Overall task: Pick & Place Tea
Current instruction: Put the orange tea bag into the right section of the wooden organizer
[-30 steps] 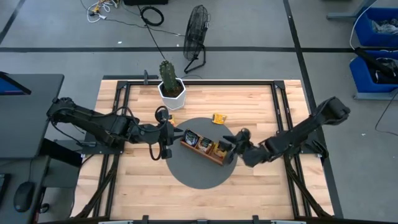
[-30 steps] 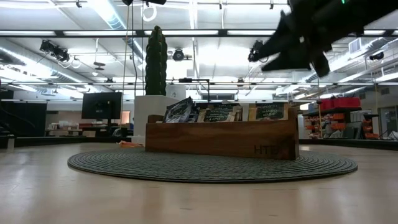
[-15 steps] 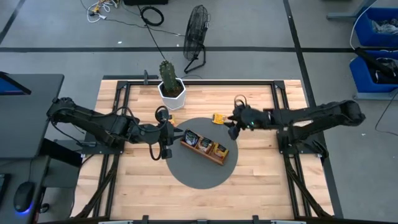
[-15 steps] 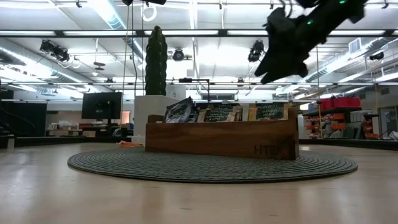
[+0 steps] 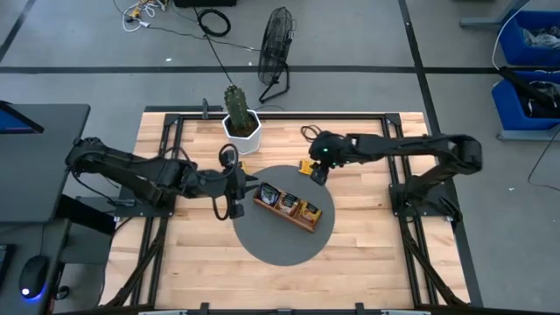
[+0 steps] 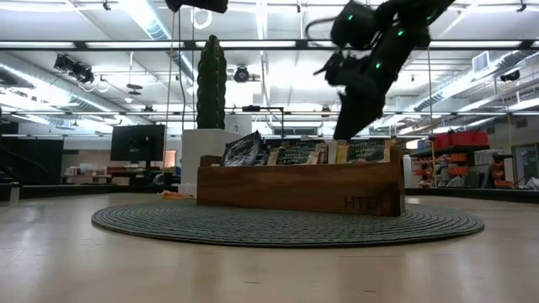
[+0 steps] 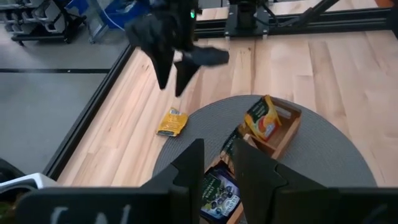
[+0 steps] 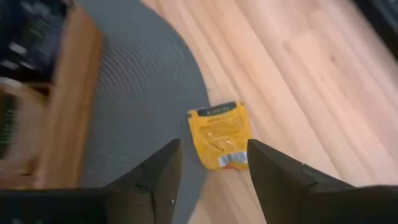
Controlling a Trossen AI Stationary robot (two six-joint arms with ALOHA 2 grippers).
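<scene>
We see the wooden worktop point(image 5: 367, 245) with a round grey mat point(image 5: 271, 249) in the middle. Cactus in a white pot point(image 5: 241, 122) stands at the far edge; in the low view its pot is partly hidden behind the tray.

Wooden divided tray point(image 5: 287, 206) sits on the mat, angled. Packets stand in its compartments: dark ones toward the left arm's end, an orange one toward the other end point(image 7: 261, 118). We can't count them, since they overlap and the tray wall cuts them off in the low view.

Left arm reaches in from its side. The left gripper point(image 5: 238, 194) is at the tray's far-left end, above the mat. In the left wrist view its two fingers point(image 7: 189, 171) stand slightly apart with nothing visibly between them; whether they touch a packet, we can't tell.

Right arm stretches across the far side. The right gripper point(image 5: 317, 166) hovers just over the loose orange tea packet point(image 8: 217, 134). Jaws apart and straddling it in the right wrist view, no contact that we can see.

That packet point(image 5: 306, 166) lies flat partly on bare wood, across the mat's far edge, outside the tray. From above the gripper partly covers it. Print on it is unreadable.
</scene>
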